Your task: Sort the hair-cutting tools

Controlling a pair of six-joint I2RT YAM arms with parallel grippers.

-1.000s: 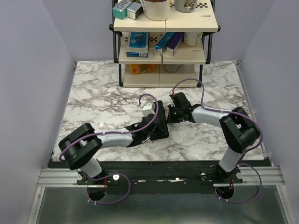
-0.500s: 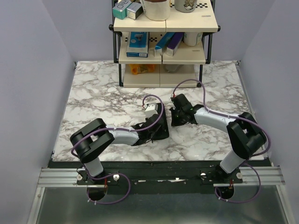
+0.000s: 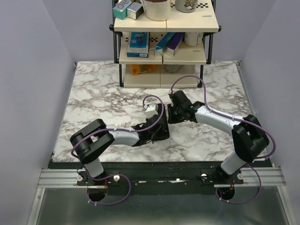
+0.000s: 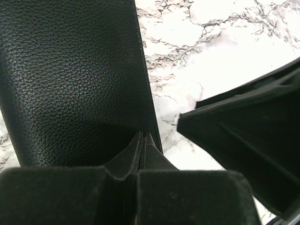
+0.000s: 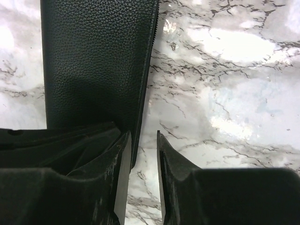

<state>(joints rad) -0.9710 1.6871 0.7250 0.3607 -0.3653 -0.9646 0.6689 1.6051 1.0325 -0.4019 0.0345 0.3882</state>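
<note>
Overhead, jaws unreadable beside the pouch (image 3: 162, 131); up close, left end effector (image 4: 141, 139) pinched shut, right end effector (image 5: 143, 140) ajar, empty.

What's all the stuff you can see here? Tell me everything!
Table: one, white-grey marble, under everything.
Shelf: one, cream with black frame, far edge.
Boxes: several, blue, teal, purple, on the shelf.
Cups: two, pale, top shelf.
Pouch: one, black, mid-table.
Arms: two, black-grey, purple cables, near edge.
Left end effector: shut, over the pouch.
Right end effector: open, at the pouch's edge.
</note>
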